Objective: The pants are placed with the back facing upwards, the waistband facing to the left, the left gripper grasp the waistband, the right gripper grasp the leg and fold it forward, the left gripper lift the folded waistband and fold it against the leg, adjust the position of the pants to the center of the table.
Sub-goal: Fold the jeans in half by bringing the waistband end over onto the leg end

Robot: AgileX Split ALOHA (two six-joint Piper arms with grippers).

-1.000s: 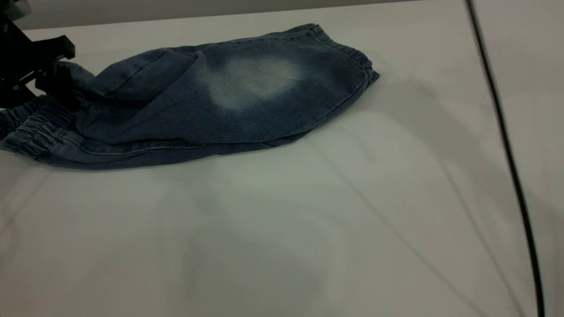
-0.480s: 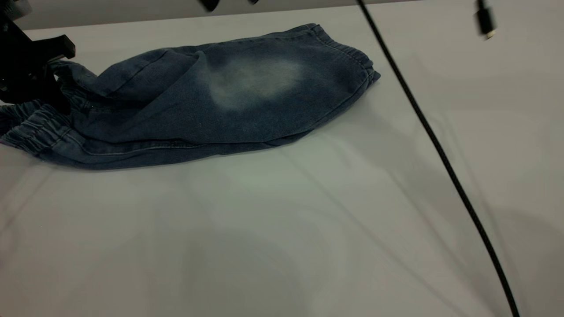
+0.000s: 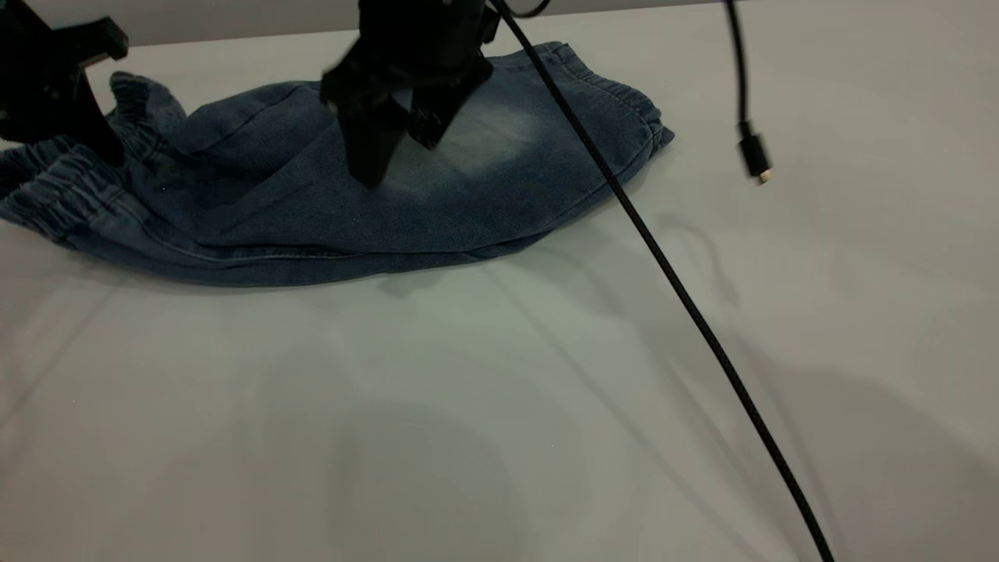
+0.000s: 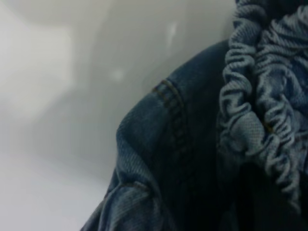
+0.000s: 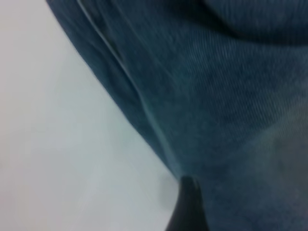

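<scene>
The blue denim pants [image 3: 507,187] lie folded lengthwise across the far part of the table [image 3: 468,406], hem to the right. The ruched waistband [image 3: 62,195] is at the far left. My left gripper [image 3: 82,129] is shut on the waistband and holds its far part raised; the left wrist view shows the gathered waistband [image 4: 260,110] close up. My right gripper [image 3: 398,164] hangs open just above the leg [image 3: 499,140], at the pale faded patch, its jaws spread and pointing down. One dark fingertip [image 5: 190,204] shows near the denim's folded edge [image 5: 144,110].
A thin black cable [image 3: 671,273] runs slantwise from the right arm over the pants and down across the table to the lower right. A second cable end with a plug [image 3: 755,156] dangles at the upper right. Bare tabletop fills the front.
The right arm has come in from above and dropped over the leg's pale patch. Its cable swung left. The left gripper has lifted the waistband slightly.
</scene>
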